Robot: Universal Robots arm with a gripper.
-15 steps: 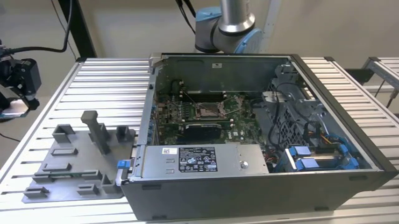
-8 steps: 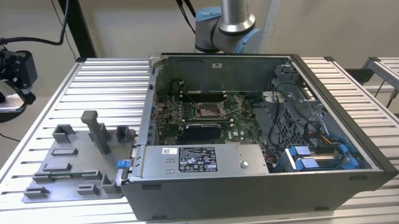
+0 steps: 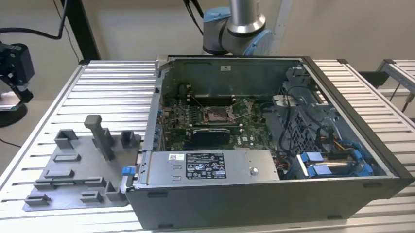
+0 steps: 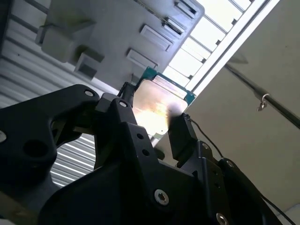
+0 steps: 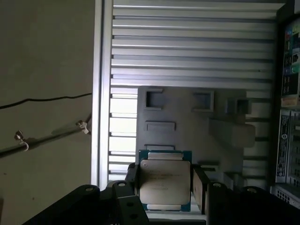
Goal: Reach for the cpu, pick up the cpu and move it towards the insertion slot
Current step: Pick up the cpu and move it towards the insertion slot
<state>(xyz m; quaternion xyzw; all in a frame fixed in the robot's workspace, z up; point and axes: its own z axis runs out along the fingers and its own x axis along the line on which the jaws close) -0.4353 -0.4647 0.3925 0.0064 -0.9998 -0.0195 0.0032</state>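
The cpu [image 5: 164, 180], a thin square plate with a silvery face and a green-blue rim, sits between the two black fingers [image 5: 200, 185] of my gripper [image 5: 165, 182], which is shut on its opposite edges. In the second wrist view the cpu [image 4: 157, 110] catches a bright glare in the gripper [image 4: 152, 113]. I hold it in the air above the grey fixture plate [image 5: 187, 117]. The insertion slot [image 3: 217, 114], a metal-framed square socket with a dark centre, lies on the green board inside the open computer case [image 3: 272, 194].
The grey fixture plate [image 3: 77, 165] with upright blocks lies on the slatted aluminium table [image 3: 110, 92], on the exterior view's left of the case. A white-labelled silver box [image 3: 207, 167] and cable bundles [image 3: 324, 160] fill the case's near side. The arm's base [image 3: 233, 29] stands behind the case.
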